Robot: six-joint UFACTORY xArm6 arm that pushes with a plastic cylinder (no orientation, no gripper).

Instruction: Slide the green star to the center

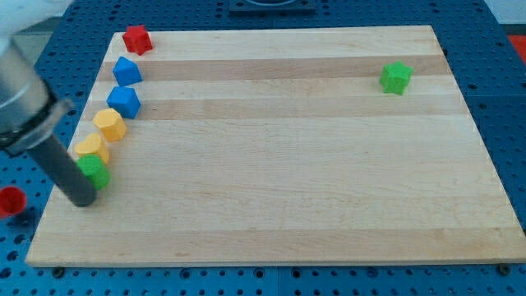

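The green star lies near the view's top right on the wooden board. My dark rod comes in from the view's left, and my tip rests at the board's left edge, far from the star. The tip touches or nearly touches the lower left side of a green block, part of which the rod hides.
A row of blocks runs down the board's left edge: a red star, two blue blocks, two yellow blocks. A red piece lies off the board at the left.
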